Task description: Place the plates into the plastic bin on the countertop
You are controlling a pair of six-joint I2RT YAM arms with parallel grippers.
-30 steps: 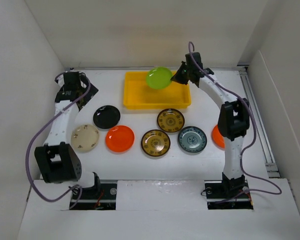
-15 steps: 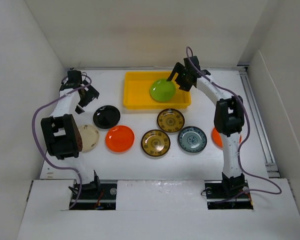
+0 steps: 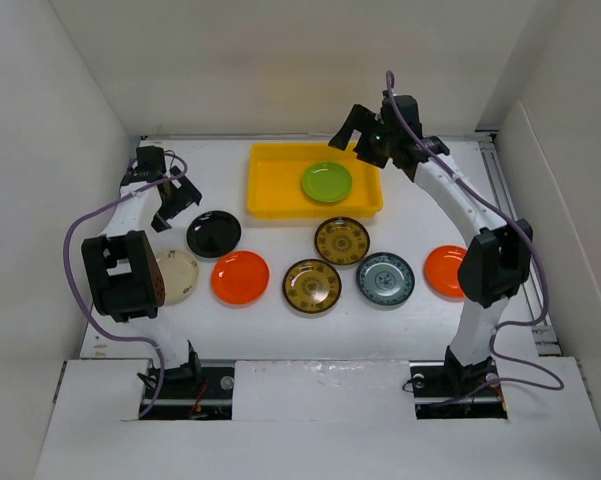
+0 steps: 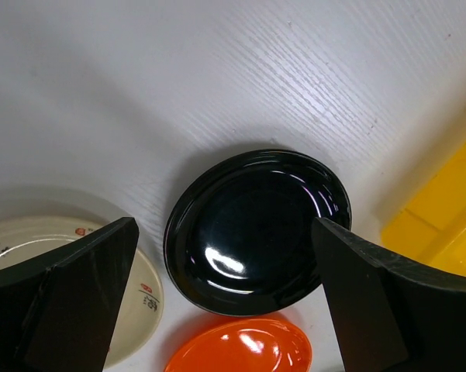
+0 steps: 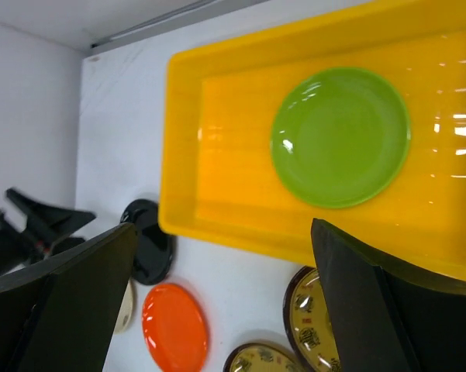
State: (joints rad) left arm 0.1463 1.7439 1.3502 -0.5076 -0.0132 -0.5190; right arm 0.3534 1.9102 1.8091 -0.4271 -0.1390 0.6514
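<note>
The right gripper (image 3: pixel 358 140) hangs spread wide and empty above the far right corner of the shallow yellow plastic bin (image 3: pixel 265 197). A glossy lime green plate (image 3: pixel 326 182) lies flat inside it. The left gripper (image 3: pixel 174 202), its jaws also apart with nothing between them, hovers over the shiny black plate (image 3: pixel 213 234) on the white countertop (image 3: pixel 280 335).

Nearer than the bin lie two brown-gold patterned plates (image 3: pixel 342 241), a blue-grey plate (image 3: pixel 385 279) and two orange plates (image 3: pixel 240 277).

From above, the left arm covers part of the cream plate (image 3: pixel 172 275). The left wrist view shows small red marks on that plate and a fine ribbed grain in the countertop.
</note>
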